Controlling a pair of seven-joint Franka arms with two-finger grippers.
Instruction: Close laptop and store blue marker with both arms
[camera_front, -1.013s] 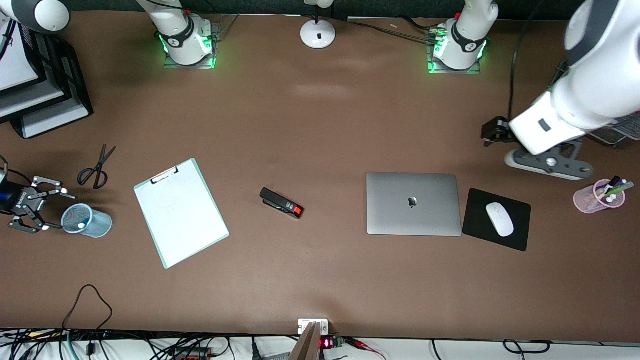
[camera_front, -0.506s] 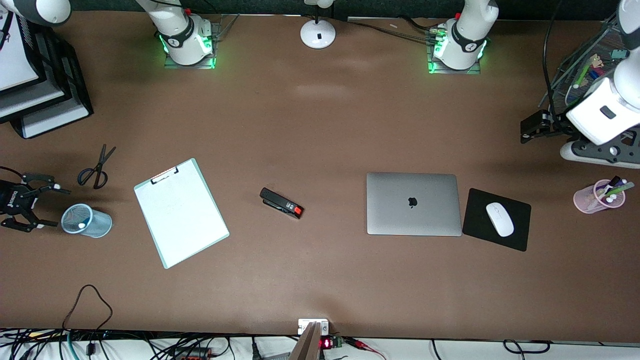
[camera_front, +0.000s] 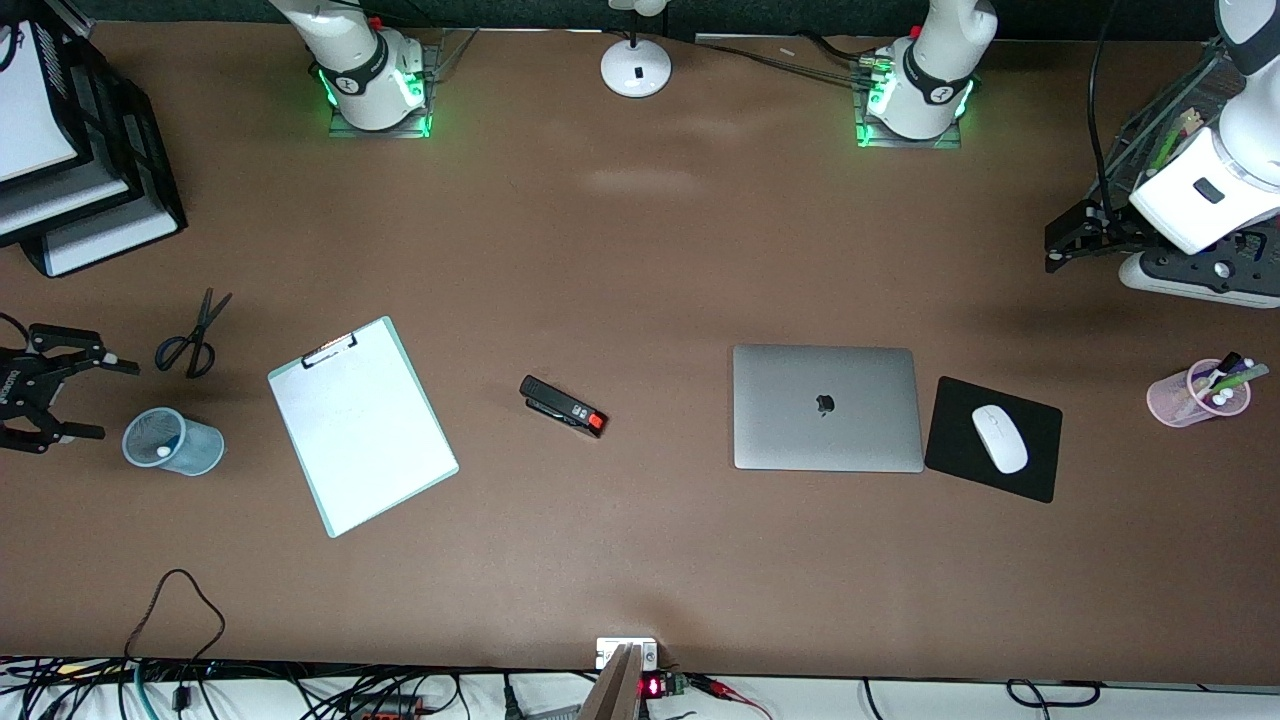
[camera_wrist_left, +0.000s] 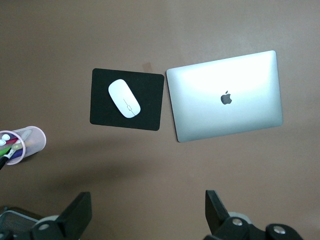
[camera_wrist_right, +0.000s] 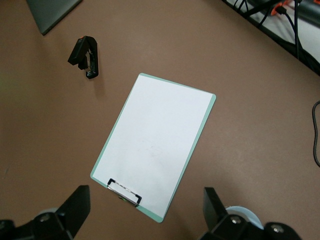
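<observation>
The laptop (camera_front: 826, 407) lies shut on the table, lid up with the dark logo showing; it also shows in the left wrist view (camera_wrist_left: 225, 97). A blue mesh cup (camera_front: 172, 441) stands near the right arm's end, and a small white end (camera_front: 163, 452) shows inside it; the blue marker's body is hidden. My right gripper (camera_front: 118, 402) is open and empty beside the cup, toward the table's end, apart from it; its fingers (camera_wrist_right: 80, 202) frame the clipboard. My left gripper (camera_front: 1050, 250) is open and empty over the left arm's end; its fingers (camera_wrist_left: 80, 212) show wide apart.
A clipboard (camera_front: 360, 425) with white paper, a black stapler (camera_front: 563, 406) and scissors (camera_front: 192, 335) lie on the table. A black mouse pad (camera_front: 1040, 470) with a white mouse (camera_front: 999, 438) lies beside the laptop. A pink cup (camera_front: 1195, 393) holds markers. Black paper trays (camera_front: 110, 150) stand at a corner.
My left arm has drawn back from the mouse pad toward the left arm's end. My right gripper has moved away from the blue cup toward the table's edge.
</observation>
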